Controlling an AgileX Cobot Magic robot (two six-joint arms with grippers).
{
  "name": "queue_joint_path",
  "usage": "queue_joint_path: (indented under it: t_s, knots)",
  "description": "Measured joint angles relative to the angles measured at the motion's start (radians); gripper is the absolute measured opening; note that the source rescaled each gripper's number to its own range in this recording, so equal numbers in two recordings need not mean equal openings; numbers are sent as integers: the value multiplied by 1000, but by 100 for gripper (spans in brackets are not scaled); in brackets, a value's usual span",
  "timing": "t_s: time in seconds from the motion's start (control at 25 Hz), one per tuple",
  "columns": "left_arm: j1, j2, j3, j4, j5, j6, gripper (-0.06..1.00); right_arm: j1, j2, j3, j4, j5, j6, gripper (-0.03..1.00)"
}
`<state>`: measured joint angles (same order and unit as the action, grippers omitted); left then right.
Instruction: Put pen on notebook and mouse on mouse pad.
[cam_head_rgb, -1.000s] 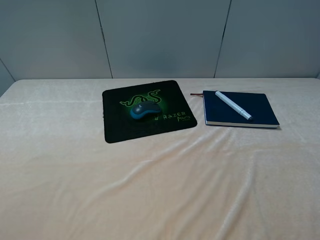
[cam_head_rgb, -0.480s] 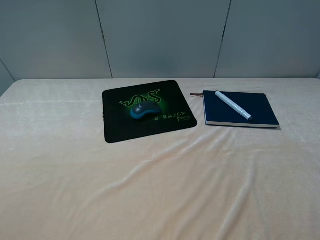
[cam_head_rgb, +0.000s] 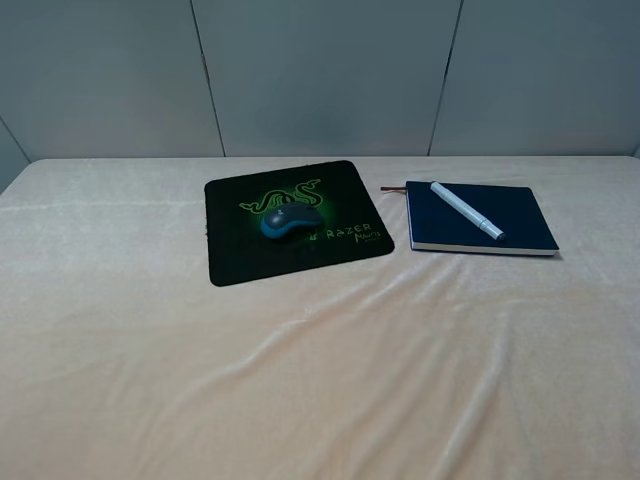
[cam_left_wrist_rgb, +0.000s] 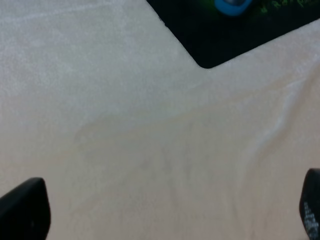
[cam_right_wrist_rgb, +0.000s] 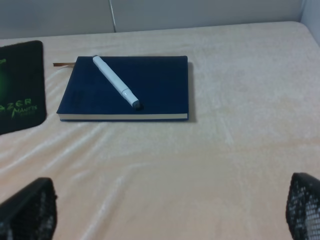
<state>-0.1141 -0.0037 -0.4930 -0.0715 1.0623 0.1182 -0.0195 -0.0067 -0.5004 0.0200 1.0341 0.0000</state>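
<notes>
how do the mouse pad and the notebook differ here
The mouse pad is black with green snake art and lettering; the notebook is plain navy with white page edges. The mouse pad carries the mouse; the notebook carries the pen. Both lie flat on the cloth-covered table.

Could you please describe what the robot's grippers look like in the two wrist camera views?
Only the fingertips show. The left gripper has dark, rounded fingertips at the frame's corners. The right gripper has black fingertips covered in a fine mesh-like grid texture. No cables, markings or arm links are visible, and the exterior view shows neither arm.
</notes>
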Motion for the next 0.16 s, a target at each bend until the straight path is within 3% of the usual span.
queue_joint_path:
  t_s: [0.16]
  knots:
    - [0, 0, 0, 0, 0, 0, 100, 0, 0, 0, 0, 0, 0, 100]
